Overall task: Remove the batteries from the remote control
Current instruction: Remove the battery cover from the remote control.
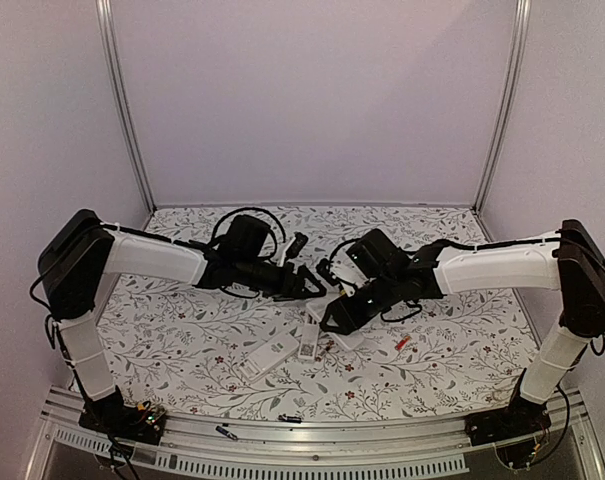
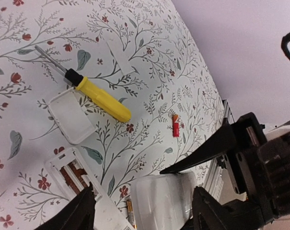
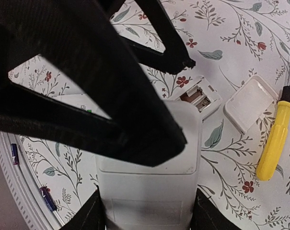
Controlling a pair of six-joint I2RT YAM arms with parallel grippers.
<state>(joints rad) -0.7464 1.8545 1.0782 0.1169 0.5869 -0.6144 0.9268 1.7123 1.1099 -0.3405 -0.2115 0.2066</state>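
Reaching inward from both sides in the overhead view, the left gripper (image 1: 310, 287) and the right gripper (image 1: 328, 320) meet over the middle of the flowered table (image 1: 182, 330). A long white remote (image 1: 267, 355) lies flat on the near side of them. A red-orange battery (image 1: 402, 342) lies loose on the cloth to the right, apart from everything else.

From the left wrist, the left claw's fingers stand spread with nothing clamped between them. Below them lies the open remote (image 2: 63, 167); its compartment shows reddish-brown shapes too small to make out. A white battery cover (image 2: 70, 117) sits just beside it, next to a yellow-handled screwdriver (image 2: 104, 98). The red-orange battery lies beyond the screwdriver, well apart from it. The right gripper's black finger crosses the lower right and blocks the table edge there.

From the right wrist, the right claw is clenched on the sides of the held remote (image 3: 149, 182), a white one. The left gripper's dark fingers fill the upper left and hide much of the cloth. The open remote's compartment end peeks out past the held remote, with the cover and screwdriver off to the right. A dark battery (image 3: 14, 153) and a second dark battery (image 3: 48, 199) lie on the rail (image 3: 27, 187) at the left.
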